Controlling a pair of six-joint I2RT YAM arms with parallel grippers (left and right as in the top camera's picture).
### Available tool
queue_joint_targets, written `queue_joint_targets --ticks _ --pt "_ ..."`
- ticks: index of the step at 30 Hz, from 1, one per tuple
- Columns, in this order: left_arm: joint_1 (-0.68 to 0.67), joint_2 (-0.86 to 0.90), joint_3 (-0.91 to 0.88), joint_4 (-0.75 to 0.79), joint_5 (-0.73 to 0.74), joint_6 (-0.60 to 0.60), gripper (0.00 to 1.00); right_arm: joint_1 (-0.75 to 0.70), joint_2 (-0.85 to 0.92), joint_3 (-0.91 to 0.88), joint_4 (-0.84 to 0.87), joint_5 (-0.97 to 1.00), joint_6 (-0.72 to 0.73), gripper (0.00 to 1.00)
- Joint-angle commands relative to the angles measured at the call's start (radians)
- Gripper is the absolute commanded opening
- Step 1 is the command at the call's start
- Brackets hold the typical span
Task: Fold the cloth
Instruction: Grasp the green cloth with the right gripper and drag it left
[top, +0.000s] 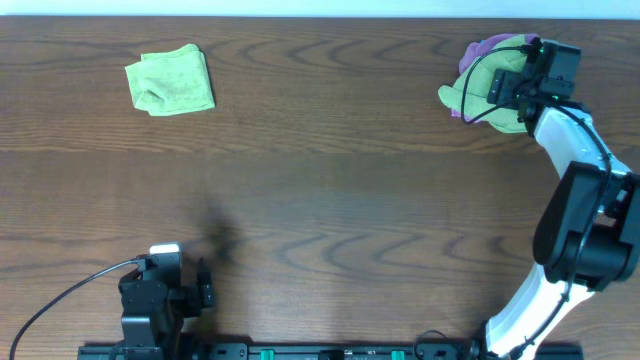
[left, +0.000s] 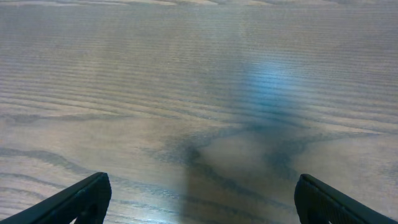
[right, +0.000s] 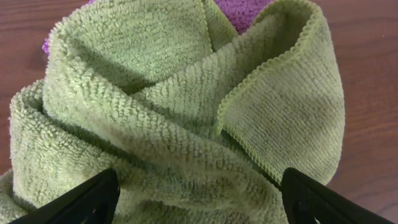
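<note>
Right arm (top: 565, 135): white shell links, black joint housings, thin black cable (top: 603, 148) running alongside. Left arm (top: 152, 300): all black, white tag on top, black lead (top: 60, 297) trailing off. Left claw fingers (left: 78, 200): matte black, wedge-shaped.

dark wood-grain table (top: 330, 200). a folded light green cloth (top: 170, 80) lies flat near the far left corner, and a bunched green cloth (top: 470, 95) sits on a purple cloth (top: 487, 46) at the far right.
</note>
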Motion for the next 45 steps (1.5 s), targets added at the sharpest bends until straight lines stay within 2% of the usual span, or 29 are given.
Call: queue_joint_targets --ticks 1,3,5,6,8,9,10,17,27,35,45 --pt "-0.004 -0.006 -0.011 -0.058 -0.021 0.015 0.95 -0.01 0.041 0.019 0.009 0.01 0.006 0.81" --pt "-0.004 -0.006 -0.011 -0.058 -0.021 0.015 0.95 -0.01 0.06 0.019 0.01 0.009 0.006 0.8" --pt "-0.004 -0.006 -0.011 -0.058 -0.021 0.015 0.95 -0.01 0.077 0.019 0.01 0.01 0.006 0.71" --pt "-0.004 -0.006 -0.011 -0.058 -0.021 0.015 0.95 -0.01 0.084 0.019 0.01 0.01 0.006 0.61" --pt "-0.004 -0.006 -0.011 -0.058 -0.021 0.015 0.95 -0.009 0.084 0.019 0.01 0.01 0.006 0.29" --pt "-0.004 -0.006 -0.011 -0.058 -0.021 0.015 0.95 -0.009 0.078 0.02 0.01 0.01 0.006 0.18" --pt "-0.004 -0.006 -0.011 -0.058 -0.021 0.015 0.95 -0.008 0.069 0.021 0.01 0.011 0.005 0.01" --pt "-0.004 -0.006 -0.011 -0.058 -0.021 0.015 0.95 0.008 -0.099 0.021 0.016 0.011 -0.037 0.01" --pt "-0.004 -0.006 -0.011 -0.058 -0.021 0.015 0.95 0.031 -0.338 0.021 -0.074 0.01 -0.099 0.01" --pt "-0.004 -0.006 -0.011 -0.058 -0.021 0.015 0.95 0.111 -0.491 0.021 -0.32 -0.055 -0.167 0.01" --pt "-0.004 -0.006 -0.011 -0.058 -0.021 0.015 0.95 0.37 -0.626 0.02 -0.652 -0.175 -0.182 0.01"
